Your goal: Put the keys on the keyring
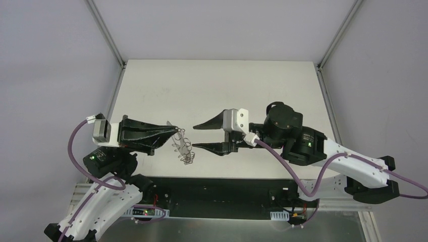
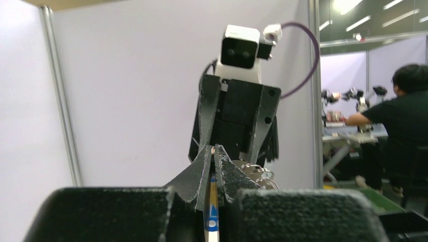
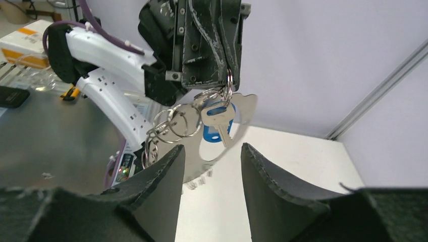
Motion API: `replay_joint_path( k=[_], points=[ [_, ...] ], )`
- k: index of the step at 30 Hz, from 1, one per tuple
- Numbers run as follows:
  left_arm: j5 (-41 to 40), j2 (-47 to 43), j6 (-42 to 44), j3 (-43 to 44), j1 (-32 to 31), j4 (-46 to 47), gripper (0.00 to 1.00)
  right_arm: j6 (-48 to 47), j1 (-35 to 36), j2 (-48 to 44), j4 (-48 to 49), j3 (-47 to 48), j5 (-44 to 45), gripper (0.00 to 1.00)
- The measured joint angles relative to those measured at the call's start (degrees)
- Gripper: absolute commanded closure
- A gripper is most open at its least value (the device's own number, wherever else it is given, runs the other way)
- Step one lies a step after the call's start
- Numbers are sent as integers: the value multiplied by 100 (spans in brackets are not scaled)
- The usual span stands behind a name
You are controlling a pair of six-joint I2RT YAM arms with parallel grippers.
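Observation:
My left gripper (image 1: 171, 132) is shut on the top of the keyring (image 1: 184, 146), which hangs above the table. In the right wrist view the keyring (image 3: 247, 108) is a flat silvery ring dangling from the left gripper (image 3: 228, 75), with several small split rings (image 3: 174, 123) on its rim. A key with a silvery head (image 3: 218, 121) hangs from it. My right gripper (image 1: 194, 136) stands open just right of the keyring, facing it, with nothing between its fingers (image 3: 166, 171). In the left wrist view a thin blue and pale strip (image 2: 213, 212) shows edge-on between the shut jaws.
The white table (image 1: 217, 85) stretches behind both grippers, framed by metal posts (image 1: 106, 30) and grey walls. A person (image 2: 398, 126) sits at a bench far behind the right arm. Boxes (image 3: 22, 43) lie beyond the left arm's base.

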Motion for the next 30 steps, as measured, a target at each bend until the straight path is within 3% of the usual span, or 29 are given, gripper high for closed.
replay_joint_path(
  k=[11,30],
  points=[
    [-763,658,-376,-264,0,1648,100,-142,35,-55,529,28,275,56],
    [-529,682,-769,-264,0,1956,100,90,42,289,719,529,162,66]
  ],
)
